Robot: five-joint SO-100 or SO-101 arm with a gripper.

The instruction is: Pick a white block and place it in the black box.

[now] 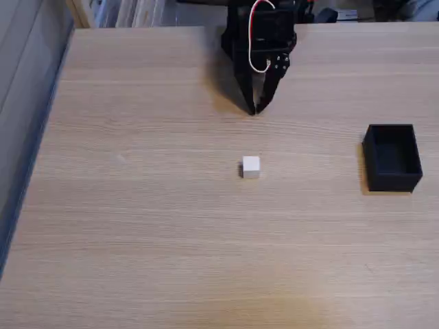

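A small white block (251, 166) lies on the wooden table near the middle of the fixed view. The black box (392, 157) stands open-topped at the right, well apart from the block. My black gripper (254, 109) hangs at the far side of the table, its tips pointing down close above the wood, some way behind the block. The two fingers meet at the tips with nothing between them.
The light wooden table (137, 226) stretches wide around the block. Its left edge (41, 137) runs along a grey wall. Clutter and shelves sit behind the far edge beyond the arm.
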